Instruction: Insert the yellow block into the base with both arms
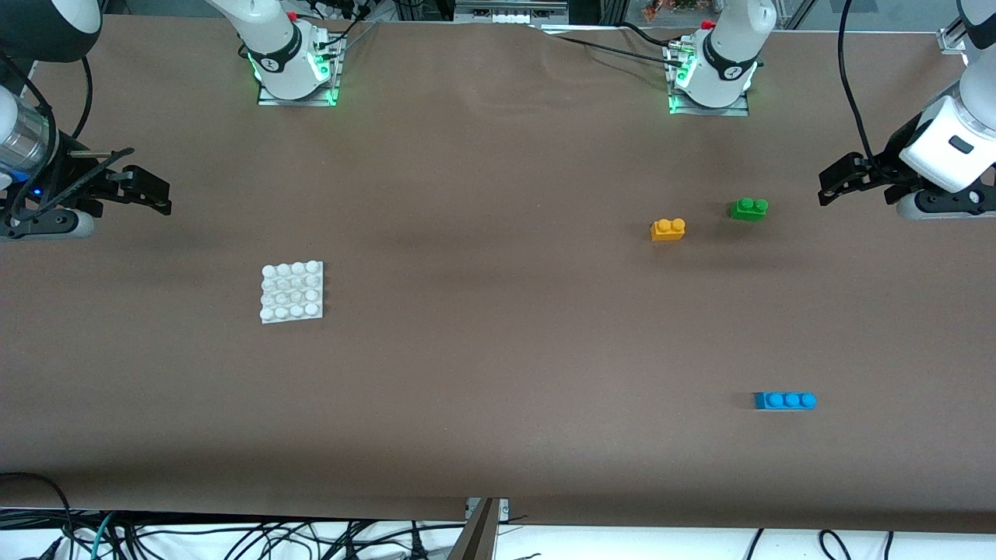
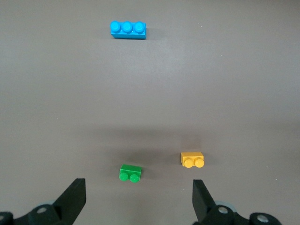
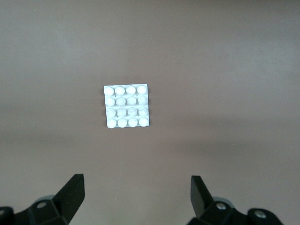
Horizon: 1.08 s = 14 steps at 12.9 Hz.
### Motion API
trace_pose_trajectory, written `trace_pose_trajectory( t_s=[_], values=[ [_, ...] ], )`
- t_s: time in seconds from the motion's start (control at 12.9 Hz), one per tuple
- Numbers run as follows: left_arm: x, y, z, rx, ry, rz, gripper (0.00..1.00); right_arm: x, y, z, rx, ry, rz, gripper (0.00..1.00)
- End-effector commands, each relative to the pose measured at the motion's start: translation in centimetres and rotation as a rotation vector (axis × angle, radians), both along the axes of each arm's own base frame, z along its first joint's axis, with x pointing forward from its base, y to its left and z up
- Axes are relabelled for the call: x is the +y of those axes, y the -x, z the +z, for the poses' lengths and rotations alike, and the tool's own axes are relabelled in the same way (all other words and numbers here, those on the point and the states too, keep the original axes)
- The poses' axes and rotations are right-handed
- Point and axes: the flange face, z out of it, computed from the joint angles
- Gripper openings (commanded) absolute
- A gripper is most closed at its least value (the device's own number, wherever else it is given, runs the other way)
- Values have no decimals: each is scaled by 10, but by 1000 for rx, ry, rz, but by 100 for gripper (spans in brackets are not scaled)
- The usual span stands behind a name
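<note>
Both grippers are spread apart and empty: left gripper [image 1: 826, 187] at frame right, right gripper [image 1: 159, 198] at frame left; yellow block [image 1: 668, 229] and base [image 1: 292, 292] seem untouched.

No readable text (bricks, plate unmarked).

In the front view, the right arm [image 1: 31, 148] was cut off by the picture's edge, only its wrist and pincer showing, apart from its base. The left arm [image 1: 949, 140] likewise ran out past the edge. In each wrist view the pincer's own fingers, left [image 2: 75, 199] and right [image 3: 70, 194], were cropped at the frame's edge, only their tips visible. The counter's [image 1: 498, 350] ends lay outside the front view.
</note>
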Motion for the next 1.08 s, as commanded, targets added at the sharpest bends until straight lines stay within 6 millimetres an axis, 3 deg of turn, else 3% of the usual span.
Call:
trace_pose_trajectory(
  t_s=[0.0, 1.01],
  values=[
    [-1, -4, 6, 8, 7, -12, 100, 2, -3, 6, 0, 6, -6, 100],
    [0, -2, 5, 22, 7, -12, 100, -1, -4, 6, -3, 6, -7, 100]
  ],
)
